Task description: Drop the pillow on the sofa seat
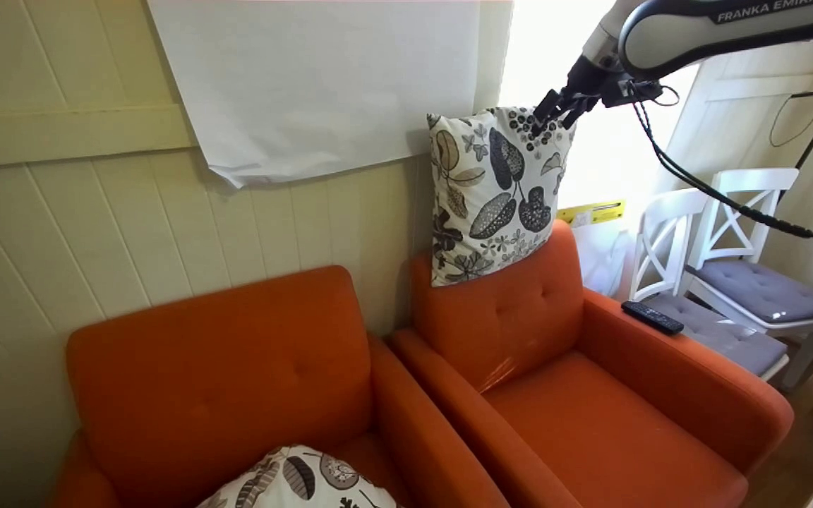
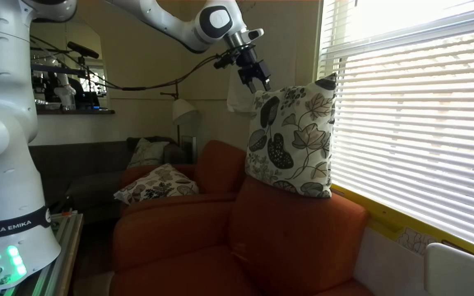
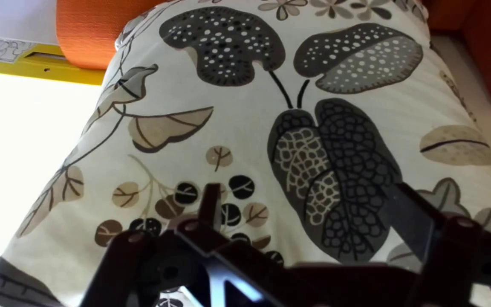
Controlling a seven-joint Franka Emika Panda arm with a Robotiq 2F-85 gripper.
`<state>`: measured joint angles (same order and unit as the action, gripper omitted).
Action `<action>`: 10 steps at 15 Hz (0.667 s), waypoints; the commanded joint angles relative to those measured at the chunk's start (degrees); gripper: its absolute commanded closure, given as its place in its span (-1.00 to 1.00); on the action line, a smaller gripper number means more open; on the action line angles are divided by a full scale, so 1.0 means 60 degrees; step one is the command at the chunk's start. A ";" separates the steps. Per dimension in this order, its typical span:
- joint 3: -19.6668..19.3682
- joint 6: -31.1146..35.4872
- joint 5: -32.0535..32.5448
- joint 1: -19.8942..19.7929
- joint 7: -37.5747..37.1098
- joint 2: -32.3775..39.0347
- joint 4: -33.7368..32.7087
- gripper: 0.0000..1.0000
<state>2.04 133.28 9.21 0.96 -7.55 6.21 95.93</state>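
Note:
Perched upright on the backrest of an orange armchair is the pillow (image 1: 498, 190), cream with dark leaf print; in the wrist view the pillow (image 3: 245, 123) fills most of the picture. My gripper (image 2: 260, 88) points down at the pillow's top edge, and I cannot tell whether the fingertips touch it. Between the spread fingers (image 3: 411, 213) no fabric is pinched; the gripper is open. Below the pillow, the sofa seat (image 1: 611, 416) lies bare between the armrests, and part of the sofa seat (image 2: 183, 275) also shows in an exterior view.
A second orange armchair (image 1: 223, 374) stands alongside, bearing a similar leaf-print pillow (image 2: 161, 185). A black remote (image 1: 652, 317) rests on an armrest. Window blinds (image 2: 418, 135) are close behind the pillow. White chairs (image 1: 742, 233) stand beyond the armchair. A cable (image 1: 731, 201) hangs from the arm.

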 commanded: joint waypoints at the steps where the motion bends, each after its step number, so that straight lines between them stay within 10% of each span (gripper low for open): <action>1: -0.0136 0.0268 0.0303 0.0148 -0.0325 0.0893 -0.1031 -1.00; 7: -0.0501 0.0733 0.0633 0.0324 -0.0771 0.2198 -0.3306 -1.00; 10: -0.0689 0.0687 0.0606 0.0472 -0.0950 0.2895 -0.4359 -0.32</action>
<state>-0.51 137.62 11.14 2.19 -10.42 17.56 78.53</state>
